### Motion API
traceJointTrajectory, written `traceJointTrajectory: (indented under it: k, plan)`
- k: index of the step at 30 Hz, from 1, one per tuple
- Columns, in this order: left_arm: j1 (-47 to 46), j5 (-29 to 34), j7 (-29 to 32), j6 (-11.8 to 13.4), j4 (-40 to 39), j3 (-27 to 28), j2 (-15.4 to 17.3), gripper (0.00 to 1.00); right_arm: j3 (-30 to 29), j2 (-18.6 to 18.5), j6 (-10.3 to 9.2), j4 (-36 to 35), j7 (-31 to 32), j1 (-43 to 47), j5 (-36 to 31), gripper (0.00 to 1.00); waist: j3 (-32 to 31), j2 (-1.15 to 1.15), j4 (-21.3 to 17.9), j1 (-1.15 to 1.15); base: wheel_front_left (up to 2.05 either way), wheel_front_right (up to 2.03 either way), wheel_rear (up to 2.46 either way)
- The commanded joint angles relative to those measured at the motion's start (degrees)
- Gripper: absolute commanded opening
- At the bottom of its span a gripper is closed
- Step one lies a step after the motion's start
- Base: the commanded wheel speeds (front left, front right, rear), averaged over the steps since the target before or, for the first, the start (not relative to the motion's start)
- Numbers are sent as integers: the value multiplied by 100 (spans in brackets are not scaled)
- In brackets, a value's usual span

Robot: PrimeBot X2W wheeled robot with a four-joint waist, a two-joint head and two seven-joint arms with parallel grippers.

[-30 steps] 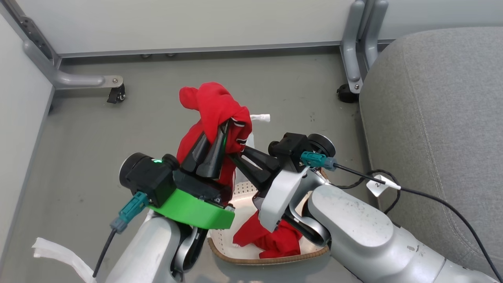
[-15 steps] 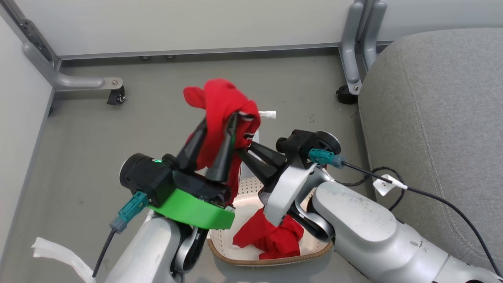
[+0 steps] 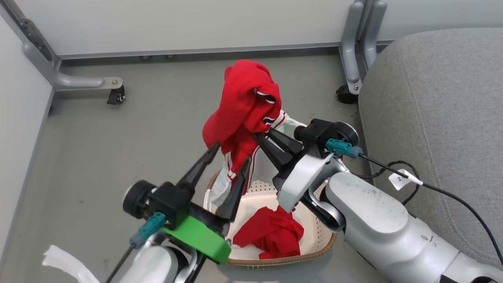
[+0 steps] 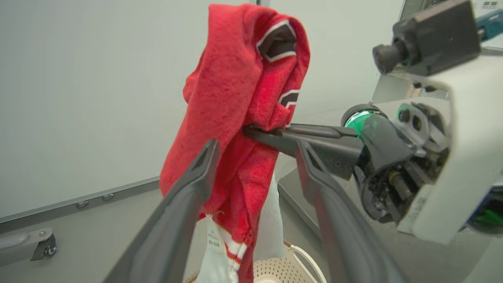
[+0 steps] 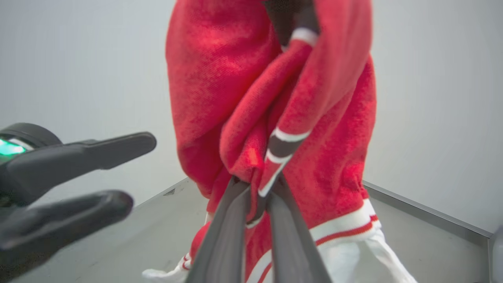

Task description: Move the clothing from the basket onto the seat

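Right above the basket (image 3: 283, 259), toward its far rim: got the striped red garment (image 3: 245, 98) hanging in the air, bunched up at the top, white panel and red-and-white trim trailing down to just over the basket's far-left edge. Pinched tight by the right gripper (image 3: 262, 134), reaching in from the basket's right side, fingers pressed together on a fold roughly halfway down the bundle. Checked the right wrist view too, same deal: red cloth and a bit of black-and-white trim caught between the two closed fingers.

Over the basket's left side: left gripper (image 3: 232, 152) spread wide, gripping nothing. Fingers pointing up and away from the basket, straddling the lower hanging part of that same garment. Can't tell whether brushing the cloth or just beside it, honestly.

Down inside the basket, around the middle: second garment (image 3: 271, 234), plain red, lying crumpled on the cream bottom, top edge partly hidden behind the right arm.

Off to the right of the basket: big grey seat (image 3: 432, 98), near but apart from it, stitched seam running down the cushion. Beyond the basket, by the pale wall: grey frame legs (image 3: 355, 47) on castors. Left of the basket, sticking out from the left arm: crumpled white strip (image 3: 67, 261).
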Motion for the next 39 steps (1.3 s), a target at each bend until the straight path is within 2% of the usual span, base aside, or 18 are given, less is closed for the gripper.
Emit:
traceJointTrajectory:
  k: [1,12,18,28,39]
  plan:
    - [110,95,60,-46,18,-65,62,100,-27,-29,-2,15,-36,-5,-44,0,6,0,4,0,0,0,0]
    - [252,177,202,19,153,-250,208,100,-172,-74,-2,63,-66,191,-102,0,48,0,-95,0,0,0,0]
    - [242,147,231,33,165,-263,263,100,-226,-54,-1,78,-66,270,-118,0,73,0,-392,0,0,0,0]
    - [103,178,363,-5,76,-338,342,100,-626,-113,-2,-73,-106,490,-240,0,243,0,-1333,0,0,0,0]
    - [65,205,583,-8,-149,-444,508,100,-1526,-198,-1,-533,-104,1064,-533,0,418,0,-2488,0,0,0,0]
